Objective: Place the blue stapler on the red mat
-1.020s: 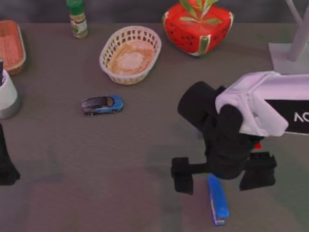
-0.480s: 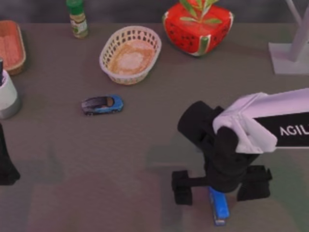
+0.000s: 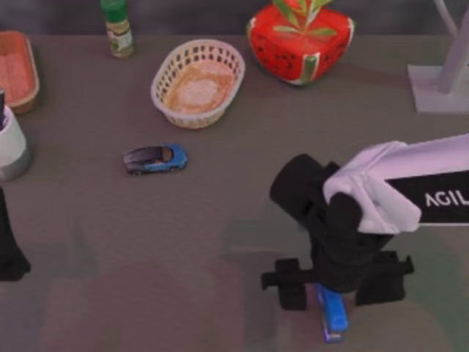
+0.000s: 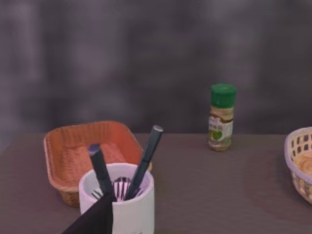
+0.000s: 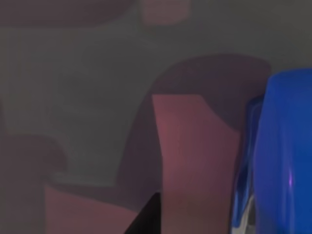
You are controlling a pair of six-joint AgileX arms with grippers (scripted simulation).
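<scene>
The blue stapler [image 3: 331, 314] lies near the table's front edge, right of the middle, its silvery tip toward the front. My right gripper [image 3: 335, 292] is directly over its rear half. The two black fingers [image 3: 293, 283] straddle the stapler and stand apart from its sides, so the gripper is open. In the right wrist view the blue stapler [image 5: 285, 146] fills one side, very close to the camera. The red mat is hidden. My left gripper [image 3: 7, 253] is parked at the table's left edge.
A blue and dark toy car [image 3: 155, 158] sits left of centre. Along the back stand a white wicker basket [image 3: 198, 82], a watermelon-patterned pot [image 3: 299, 40], a green-capped bottle [image 3: 117, 29] and an orange basket [image 3: 16, 70]. A white pen cup [image 3: 9, 143] is at the left.
My right gripper moved toward the front edge over the stapler, covering more of it. Its fingers then drew closer together around the stapler. The left arm stayed still.
</scene>
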